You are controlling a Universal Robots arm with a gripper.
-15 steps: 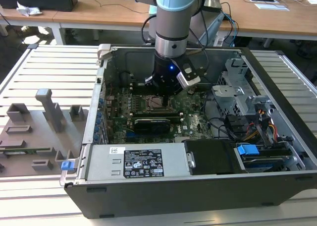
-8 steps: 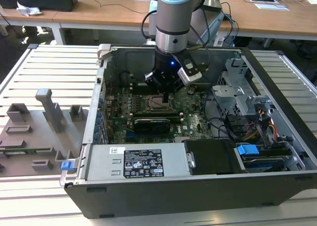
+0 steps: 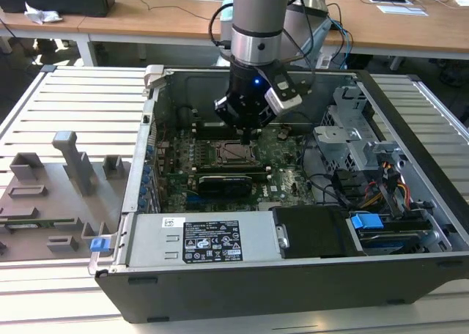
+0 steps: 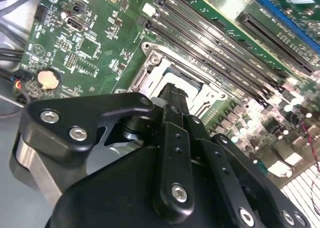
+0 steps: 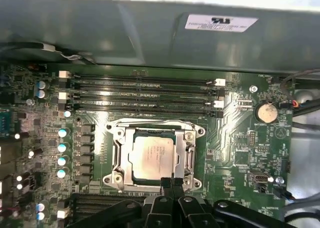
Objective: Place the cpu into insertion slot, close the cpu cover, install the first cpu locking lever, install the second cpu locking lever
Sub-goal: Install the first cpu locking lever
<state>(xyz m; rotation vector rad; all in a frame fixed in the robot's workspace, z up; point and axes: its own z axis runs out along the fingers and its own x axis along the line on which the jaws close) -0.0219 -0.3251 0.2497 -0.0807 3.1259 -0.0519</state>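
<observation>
Pincer (image 3: 245, 138) hangs low inside the open computer case (image 3: 410, 121), near the middle of the exterior view, its black fingers pressed together into one narrow tip with nothing held between them. In both wrist views that tip sits right at the edge of the insertion slot (image 5: 155, 155). The cpu (image 5: 150, 155) lies flat in the slot, its silver-grey top showing at the centre of the first wrist view. The cpu cover (image 5: 188, 153) is down around it, framing the chip through its middle window. Four long black memory slots (image 5: 145, 93) run across the green motherboard (image 5: 240, 138) just above the socket there, and a round coin battery (image 5: 265, 112) sits toward the right of that frame. The case rests on a slatted desk (image 3: 73, 99).
</observation>
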